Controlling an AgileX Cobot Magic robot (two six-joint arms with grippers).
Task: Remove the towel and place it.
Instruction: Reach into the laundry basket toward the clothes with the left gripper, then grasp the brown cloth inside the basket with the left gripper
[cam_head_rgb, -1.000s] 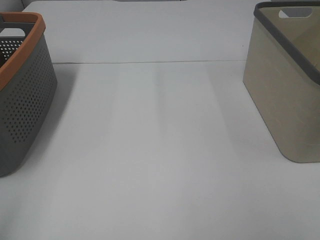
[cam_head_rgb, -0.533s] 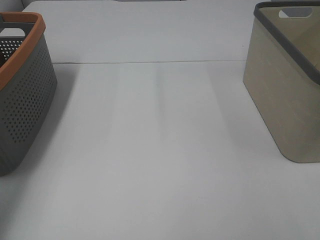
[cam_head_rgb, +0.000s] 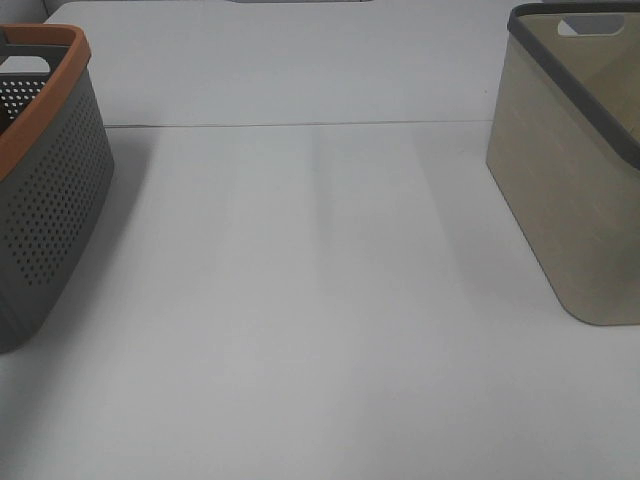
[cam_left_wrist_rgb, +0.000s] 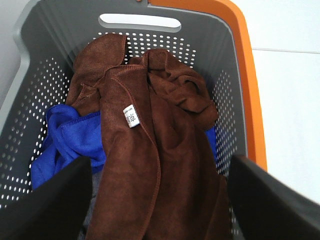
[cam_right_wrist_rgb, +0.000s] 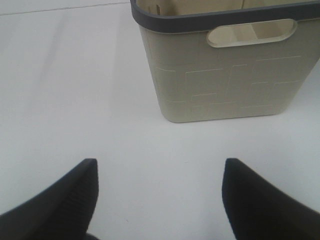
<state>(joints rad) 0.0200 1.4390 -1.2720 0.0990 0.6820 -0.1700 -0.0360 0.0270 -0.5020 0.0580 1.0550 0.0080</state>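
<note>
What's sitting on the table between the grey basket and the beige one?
Nothing. The high view shows only bare table between the grey basket and beige basket.

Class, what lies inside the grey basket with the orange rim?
A brown towel lies crumpled on top of a blue cloth. The basket floor is covered, so anything beneath is hidden.

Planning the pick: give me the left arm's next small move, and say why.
Probably lower the left gripper into the grey basket onto the brown towel. Its jaws stand open above the basket, the towel lies crumpled on top of a blue cloth, and nothing is gripped yet.
</note>
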